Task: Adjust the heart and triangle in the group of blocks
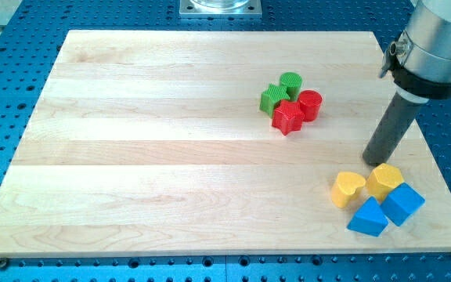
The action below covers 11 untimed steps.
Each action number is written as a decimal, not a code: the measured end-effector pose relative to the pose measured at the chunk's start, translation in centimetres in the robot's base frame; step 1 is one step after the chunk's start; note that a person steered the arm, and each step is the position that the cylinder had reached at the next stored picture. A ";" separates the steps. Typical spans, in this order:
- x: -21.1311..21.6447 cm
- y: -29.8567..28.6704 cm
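- I carry no claw, so nothing opens or grips — my tip (375, 161) is just behind the yellow plastic hexagon-like block (384, 179).
- Approach stage, I judge — next I must nudge the yellow plastic heart (348, 188) and blue plastic triangle (368, 217) gently.

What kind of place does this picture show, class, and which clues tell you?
Probably a robotics lab bench: a wooden board on a blue perforated table, a robot arm with a rod, and coloured test blocks.

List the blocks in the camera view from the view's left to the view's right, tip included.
Green star → red star → red cylinder → yellow heart → blue triangle → my tip → blue cube. Green cylinder and second yellow block overlap neighbours, so omitted.
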<state>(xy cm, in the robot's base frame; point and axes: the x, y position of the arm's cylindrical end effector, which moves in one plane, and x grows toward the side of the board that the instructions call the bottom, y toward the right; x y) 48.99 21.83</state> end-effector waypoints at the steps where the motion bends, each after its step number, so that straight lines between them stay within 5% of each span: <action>1: -2.6 -0.1; 3: -0.5 -13.9; 4: 3.7 -14.5; 6: 4.0 -8.6; 9: 6.6 -11.1; 11: 6.6 -7.1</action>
<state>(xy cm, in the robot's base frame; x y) 55.59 14.75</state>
